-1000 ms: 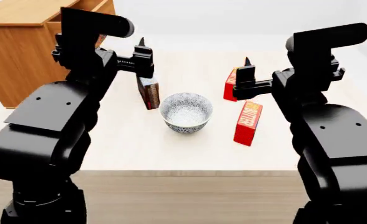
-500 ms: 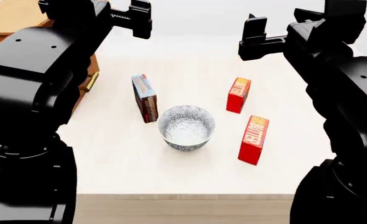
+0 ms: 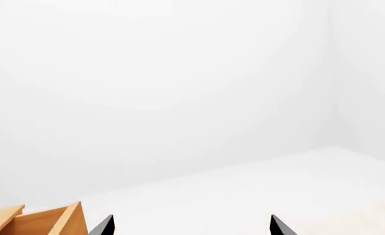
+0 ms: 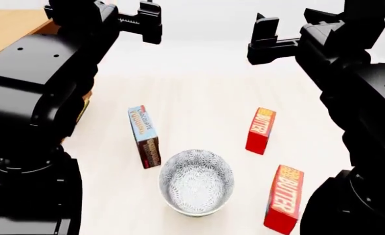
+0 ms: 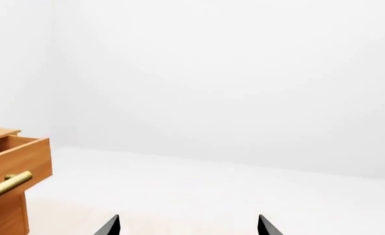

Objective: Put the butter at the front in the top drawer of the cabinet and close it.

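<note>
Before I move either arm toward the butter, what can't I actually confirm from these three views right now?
- Head view: the cabinet is mostly behind the left arm; drawer fronts unseen.
- Right wrist view: the top drawer stands out from the cabinet, but its inside is hidden by its front panel.
- Head view: the nearer butter is just inside the frame's bottom edge.
- Both wrist views look at blank wall; neither shows the farther butter or the bowl.
</note>
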Available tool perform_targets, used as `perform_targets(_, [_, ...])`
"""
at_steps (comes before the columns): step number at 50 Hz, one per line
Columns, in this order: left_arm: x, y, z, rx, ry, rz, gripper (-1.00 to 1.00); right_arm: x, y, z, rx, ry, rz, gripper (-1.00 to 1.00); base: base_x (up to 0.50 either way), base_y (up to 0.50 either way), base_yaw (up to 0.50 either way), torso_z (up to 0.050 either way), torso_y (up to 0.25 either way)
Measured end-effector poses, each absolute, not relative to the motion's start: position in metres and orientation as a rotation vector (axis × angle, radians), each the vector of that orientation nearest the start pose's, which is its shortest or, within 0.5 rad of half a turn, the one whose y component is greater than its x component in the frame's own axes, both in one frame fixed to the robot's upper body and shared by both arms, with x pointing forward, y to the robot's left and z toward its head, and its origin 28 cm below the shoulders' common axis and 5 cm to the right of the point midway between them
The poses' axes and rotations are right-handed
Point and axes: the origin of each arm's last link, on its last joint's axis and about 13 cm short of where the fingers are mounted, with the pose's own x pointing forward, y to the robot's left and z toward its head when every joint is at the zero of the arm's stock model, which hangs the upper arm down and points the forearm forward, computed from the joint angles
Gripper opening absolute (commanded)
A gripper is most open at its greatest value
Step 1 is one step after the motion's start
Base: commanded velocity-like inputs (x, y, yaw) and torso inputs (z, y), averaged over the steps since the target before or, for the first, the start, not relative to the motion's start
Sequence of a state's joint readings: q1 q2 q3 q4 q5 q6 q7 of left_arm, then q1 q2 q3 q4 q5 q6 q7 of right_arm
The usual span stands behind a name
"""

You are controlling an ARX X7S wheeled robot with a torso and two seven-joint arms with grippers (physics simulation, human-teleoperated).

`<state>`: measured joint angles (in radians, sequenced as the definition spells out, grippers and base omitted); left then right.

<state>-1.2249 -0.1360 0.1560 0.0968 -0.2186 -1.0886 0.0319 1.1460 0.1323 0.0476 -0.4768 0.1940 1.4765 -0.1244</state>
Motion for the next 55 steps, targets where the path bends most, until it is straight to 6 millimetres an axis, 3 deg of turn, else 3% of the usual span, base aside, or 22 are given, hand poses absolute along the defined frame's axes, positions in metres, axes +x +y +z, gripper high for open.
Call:
perform_targets(11, [0.334, 0.205, 0.326, 0.119, -0.201, -0.193, 1.00, 0.280, -0.123, 0.318, -0.027, -0.147, 0.185, 1.00, 0.50, 0.00, 0.00, 0.000, 0.001])
perform_targets(30, [0.325, 0.205, 0.328, 0.171, -0.181, -0.225, 1.00, 0.271, -0.122, 0.318, -0.049, -0.145, 0.197, 1.00, 0.00, 0.00, 0.00, 0.000, 0.001])
perform_targets(41, [0.327, 0.215, 0.365, 0.335, -0.060, -0.253, 1.00, 0.268, -0.124, 0.317, -0.034, -0.151, 0.209, 1.00, 0.00, 0.00, 0.00, 0.000, 0.000])
perform_targets(55, [0.335, 0.231, 0.425, 0.405, 0.268, -0.274, 1.00, 0.267, -0.126, 0.312, -0.020, -0.146, 0.216, 1.00, 0.00, 0.00, 0.00, 0.000, 0.000])
